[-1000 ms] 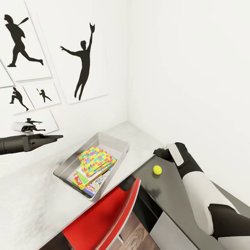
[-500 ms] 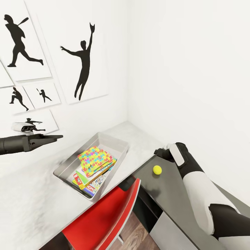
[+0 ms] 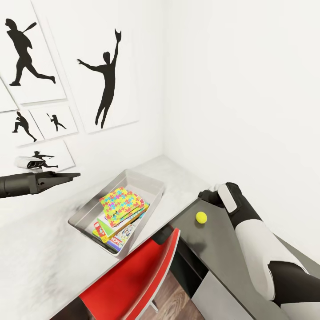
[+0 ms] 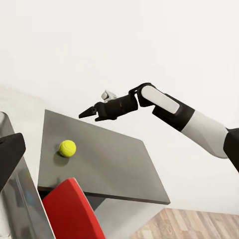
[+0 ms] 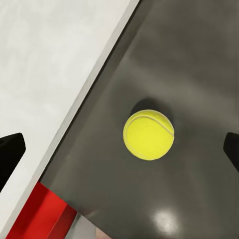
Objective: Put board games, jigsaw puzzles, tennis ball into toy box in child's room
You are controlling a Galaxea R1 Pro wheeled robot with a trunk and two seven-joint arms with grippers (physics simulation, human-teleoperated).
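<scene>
Tennis ball (image 5: 149, 135) alone on the table's (image 3: 213, 242) dark lower section, last toy outside the toy box (image 3: 146, 182), where puzzles (image 3: 121, 202) top stacked board games (image 3: 116, 235). Right gripper (image 4: 89, 113) hangs above it, fingers spread wide to straddle it; left gripper (image 3: 71, 176) waits aside, wide open, empty.

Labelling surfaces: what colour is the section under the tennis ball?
Dark grey section, clearest in the right wrist view.

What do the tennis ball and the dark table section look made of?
Tennis ball: matte yellow-green, felt-like, with a faint curved seam. Dark table section: smooth grey panel, probably laminate or coated metal; a soft highlight shows on it in the right wrist view.
</scene>
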